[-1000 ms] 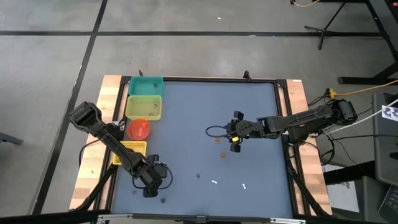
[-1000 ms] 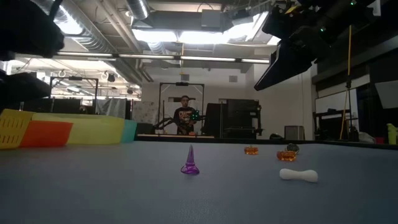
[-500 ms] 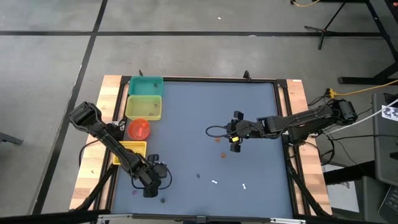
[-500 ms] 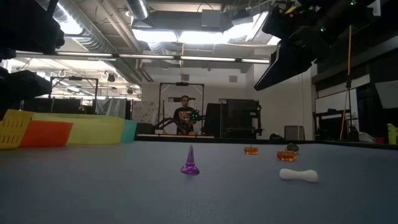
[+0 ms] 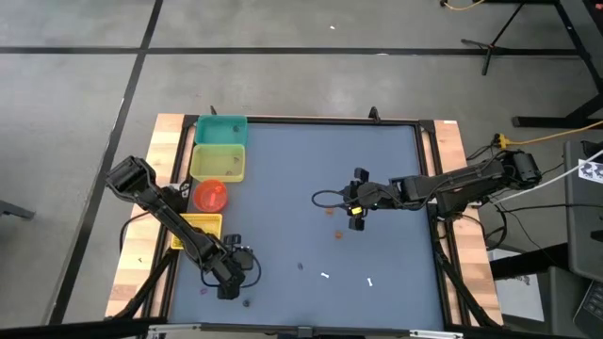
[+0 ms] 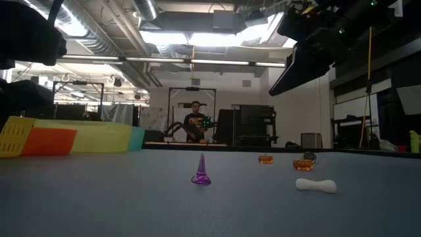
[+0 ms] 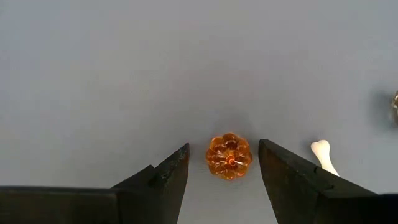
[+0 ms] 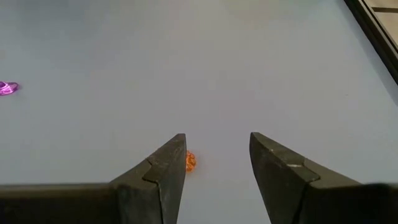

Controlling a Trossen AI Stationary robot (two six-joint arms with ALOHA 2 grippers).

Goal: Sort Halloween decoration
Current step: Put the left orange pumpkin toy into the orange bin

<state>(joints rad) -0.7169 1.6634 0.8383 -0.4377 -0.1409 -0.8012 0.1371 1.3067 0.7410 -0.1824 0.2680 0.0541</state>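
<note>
We look across a flat grey-blue bench (image 6: pixel 99 197). Nearest to us in the low view stands a purple cone (image 6: pixel 200 170), upright, and off to one side of it lies a white bone (image 6: pixel 316 185). Farther back sit two orange pumpkins (image 6: pixel 266 158), close together, with something small and dark beside the second.

From above, the left tool (image 5: pixel 229 280) hangs near the front edge of the bench, its fingers apart and holding nothing; its wrist view shows an orange pumpkin (image 7: pixel 229 156) on the surface between the two fingertips, touching neither, with a bone (image 7: pixel 323 155) just beside. The right tool (image 5: pixel 355 200) hovers near the middle of the bench, fingers also apart and empty, and a small pumpkin (image 8: pixel 190 162) lies by one fingertip.

Along the far left side stand the bins: yellow (image 6: pixel 14 135), red (image 6: pixel 49 141), pale yellow (image 6: pixel 102 137), teal (image 6: pixel 136 137).

Beyond the bench we see a workshop hall with bright ceiling lights (image 6: pixel 197 36), pipes overhead, a dark frame (image 6: pixel 192 115), cabinets, and a person (image 6: pixel 195 122) standing far back.
</note>
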